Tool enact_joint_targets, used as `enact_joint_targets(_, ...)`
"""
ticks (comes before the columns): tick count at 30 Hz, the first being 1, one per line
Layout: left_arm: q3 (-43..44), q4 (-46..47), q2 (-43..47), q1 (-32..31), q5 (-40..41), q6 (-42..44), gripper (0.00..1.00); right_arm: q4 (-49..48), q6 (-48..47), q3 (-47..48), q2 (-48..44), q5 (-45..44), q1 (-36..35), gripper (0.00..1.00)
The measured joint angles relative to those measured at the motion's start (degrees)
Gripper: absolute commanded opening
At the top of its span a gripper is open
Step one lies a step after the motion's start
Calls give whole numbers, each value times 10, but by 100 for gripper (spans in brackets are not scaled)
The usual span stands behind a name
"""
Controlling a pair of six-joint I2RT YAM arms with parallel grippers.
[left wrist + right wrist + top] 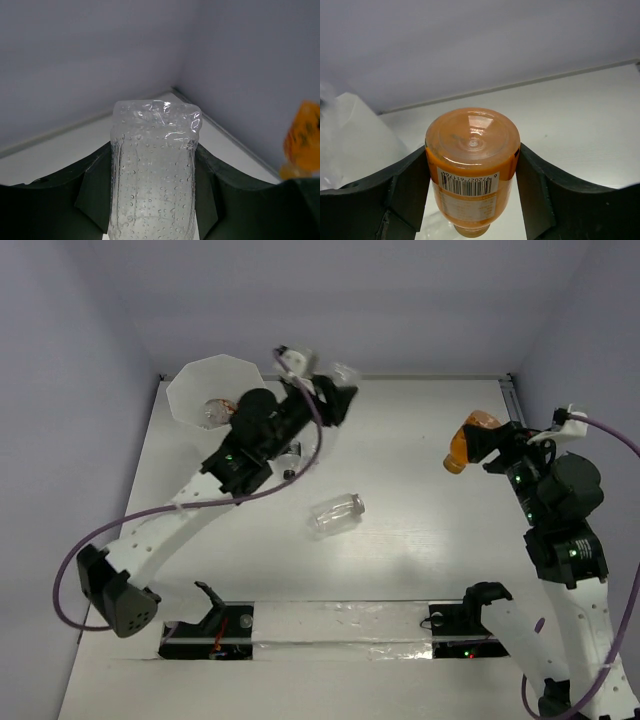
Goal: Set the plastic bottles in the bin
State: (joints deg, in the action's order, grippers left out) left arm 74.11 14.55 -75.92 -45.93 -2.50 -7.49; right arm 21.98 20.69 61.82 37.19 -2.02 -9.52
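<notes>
Clear bottle (pixel 152 170) cut off at bottom edge — bin (pixel 190 390) contents indistinct.

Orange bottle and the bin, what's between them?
In the top view, the left claw, shut on a clear bottle, lies between the orange bottle and the bin.

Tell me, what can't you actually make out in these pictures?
- Top view: the left arm covers part of the bin, so its contents cannot be counted.
- Top view: a small bottle beside that arm is partly hidden under it.
- Left wrist view: the clear bottle in the left gripper is cut off by the bottom edge.
- Right wrist view: the fine print on the orange bottle is too blurred to read.
</notes>
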Motion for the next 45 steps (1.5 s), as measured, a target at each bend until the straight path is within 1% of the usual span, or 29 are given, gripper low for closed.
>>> enact_joint_targets(4,7,18,66,88,91,-24,36,-15,12,-32,11,38,-24,59)
enact_joint_targets(5,7,27,77,107,114,-34,36,-20,16,-37,16,44,-37,59)
enact_joint_targets(8,25,33,100,176,151,-49,36,-37,21,-41,35,54,-87,59)
enact_joint_targets(11,56,37,91,245,178,-62,36,-64,23,-42,61,55,-140,59)
enact_joint_targets(14,69,46,69,307,196,-66,36,-93,25,-42,95,50,-194,59)
enact_joint_targets(18,69,56,27,371,203,-66,36,-111,25,-32,147,36,-265,59)
enact_joint_targets(20,69,61,7,392,204,-65,37,-117,24,-24,168,26,-297,60)
enact_joint_targets(24,69,81,-22,412,209,-58,39,-133,18,12,210,11,-349,60)
enact_joint_targets(25,67,89,-26,412,209,-55,41,-139,16,23,221,8,-359,60)
enact_joint_targets(26,61,102,-27,412,209,-54,49,-145,15,32,233,7,-367,60)
enact_joint_targets(28,35,133,-26,412,207,-48,62,-158,12,52,256,7,-379,60)
enact_joint_targets(29,22,147,-26,412,209,-46,73,-166,11,63,269,7,-383,60)
enact_joint_targets(31,-2,162,-27,412,214,-42,82,-171,6,104,308,8,-386,60)
enact_joint_targets(32,-13,165,-27,412,215,-37,89,-177,4,128,329,9,-386,60)
enact_joint_targets(35,-36,170,-27,412,218,-35,97,-187,-2,217,400,17,-386,60)
enact_joint_targets(37,-46,174,-26,412,218,-38,99,-203,-7,280,451,21,-386,60)
enact_joint_targets(40,-55,166,-12,412,215,-58,98,-215,-18,375,526,21,-386,60)
enact_joint_targets(42,-62,153,12,412,208,-76,96,-221,-26,443,579,17,-386,60)
enact_joint_targets(45,-64,132,74,412,189,-100,94,-233,-35,536,659,14,-386,61)
